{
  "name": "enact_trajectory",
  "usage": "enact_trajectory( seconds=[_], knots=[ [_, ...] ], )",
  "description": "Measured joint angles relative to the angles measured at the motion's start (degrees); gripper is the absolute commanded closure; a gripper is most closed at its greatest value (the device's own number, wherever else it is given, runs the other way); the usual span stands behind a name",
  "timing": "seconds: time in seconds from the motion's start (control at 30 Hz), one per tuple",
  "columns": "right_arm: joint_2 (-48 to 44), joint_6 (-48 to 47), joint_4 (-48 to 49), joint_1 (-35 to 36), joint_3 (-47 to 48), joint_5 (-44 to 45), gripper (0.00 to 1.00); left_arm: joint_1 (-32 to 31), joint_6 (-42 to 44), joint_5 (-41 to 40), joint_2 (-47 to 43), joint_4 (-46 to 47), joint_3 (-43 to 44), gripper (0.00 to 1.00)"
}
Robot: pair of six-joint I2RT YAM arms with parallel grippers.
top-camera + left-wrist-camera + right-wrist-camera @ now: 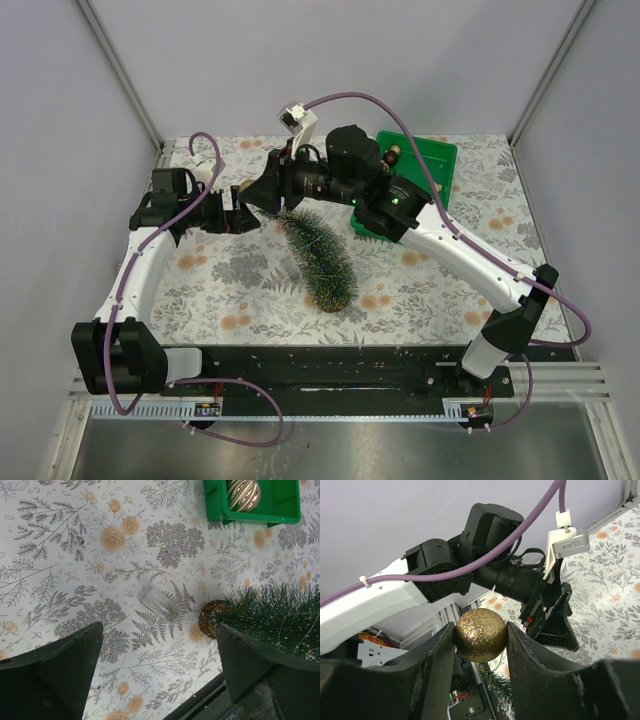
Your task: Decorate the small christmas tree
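Observation:
The small christmas tree [318, 260] stands upright on the floral cloth at the table's middle. In the left wrist view it [272, 617] fills the right side, with its wooden disc base [212, 620] at its left end. My right gripper [481, 628] is shut on a gold glitter ball [480, 639] and holds it in the air; in the top view it [270, 190] sits just beyond the tree's top. My left gripper [159, 630] is open and empty, well above the cloth left of the tree [243, 213].
A green plastic bin [440, 160] stands at the back right; in the left wrist view the bin [220, 510] holds a ribbed gold ornament [243, 493]. A small clear plastic piece [160, 603] lies on the cloth beside the tree's base. Grey walls enclose the table.

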Motion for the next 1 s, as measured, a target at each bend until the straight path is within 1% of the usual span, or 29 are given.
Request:
enact_trajectory(
  seconds=[0.6,1.0],
  knots=[
    [-1.6,-1.6,-0.5,0.1,0.3,1.3,0.86,0.0,-0.4,0.0,0.0,0.0,-0.4,0.01],
    [-0.4,-5.5,-6.5,4.3,6.8,5.2,0.87,0.0,-0.4,0.0,0.0,0.0,-0.4,0.01]
  ],
)
